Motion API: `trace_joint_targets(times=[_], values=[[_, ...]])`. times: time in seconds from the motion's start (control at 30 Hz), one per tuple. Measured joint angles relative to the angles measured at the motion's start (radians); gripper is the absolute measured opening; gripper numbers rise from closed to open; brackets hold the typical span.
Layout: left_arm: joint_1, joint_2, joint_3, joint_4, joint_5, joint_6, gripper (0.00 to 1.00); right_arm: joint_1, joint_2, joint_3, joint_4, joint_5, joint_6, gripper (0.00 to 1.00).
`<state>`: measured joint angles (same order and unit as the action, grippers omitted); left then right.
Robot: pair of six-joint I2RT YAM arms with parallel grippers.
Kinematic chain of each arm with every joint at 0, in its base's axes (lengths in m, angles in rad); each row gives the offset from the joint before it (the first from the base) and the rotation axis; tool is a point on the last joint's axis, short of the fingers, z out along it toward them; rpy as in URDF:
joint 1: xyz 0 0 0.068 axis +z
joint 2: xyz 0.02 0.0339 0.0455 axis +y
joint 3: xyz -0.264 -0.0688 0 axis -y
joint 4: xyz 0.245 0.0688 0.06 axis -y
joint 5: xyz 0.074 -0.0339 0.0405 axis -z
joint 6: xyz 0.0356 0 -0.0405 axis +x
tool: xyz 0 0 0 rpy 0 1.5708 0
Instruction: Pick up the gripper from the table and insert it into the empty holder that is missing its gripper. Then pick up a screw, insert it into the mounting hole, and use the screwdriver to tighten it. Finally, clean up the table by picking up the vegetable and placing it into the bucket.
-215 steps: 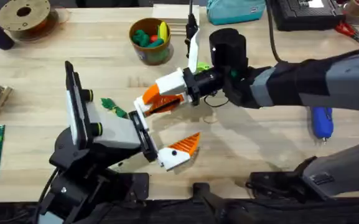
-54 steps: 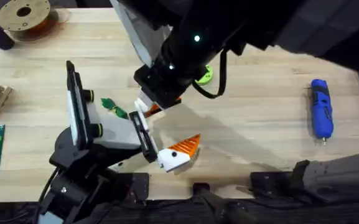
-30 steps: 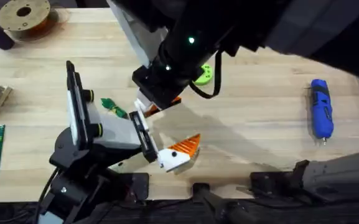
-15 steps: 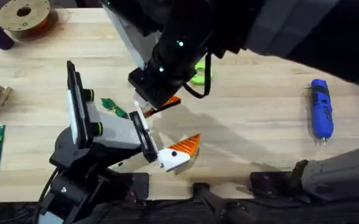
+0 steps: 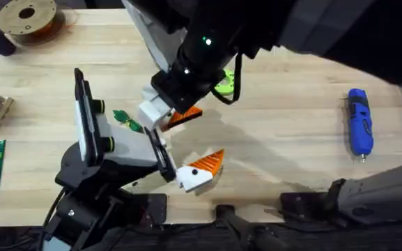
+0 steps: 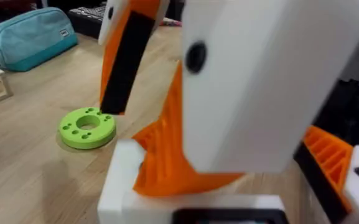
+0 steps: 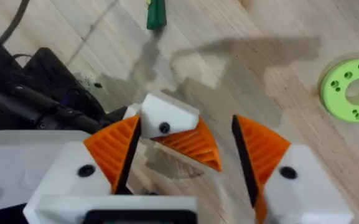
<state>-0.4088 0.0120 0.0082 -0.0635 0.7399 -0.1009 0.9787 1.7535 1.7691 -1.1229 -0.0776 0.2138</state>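
Hovering over the left gripper (image 5: 180, 157), the right gripper (image 7: 185, 158), fingers apart and gripping nothing, has nothing to align with the holder (image 7: 165, 118), where the orange finger already sits

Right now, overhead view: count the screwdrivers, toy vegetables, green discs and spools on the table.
screwdriver: 1
toy vegetable: 1
green disc: 1, partly under the right arm
spool: 1
Total: 4
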Motion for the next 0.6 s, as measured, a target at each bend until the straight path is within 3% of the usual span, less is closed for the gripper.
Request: trace_joint_targets(times=[0.3, 0.6], values=[[0.0, 0.0, 0.0, 0.0, 0.002, 0.01, 0.987, -0.017, -0.055, -0.018, -0.022, 0.008, 0.004, 0.898], [0.0, 0.0, 0.0, 0.0, 0.002, 0.012, 0.987, -0.11, -0.323, -0.267, 0.027, -0.016, 0.03, 0.901]])
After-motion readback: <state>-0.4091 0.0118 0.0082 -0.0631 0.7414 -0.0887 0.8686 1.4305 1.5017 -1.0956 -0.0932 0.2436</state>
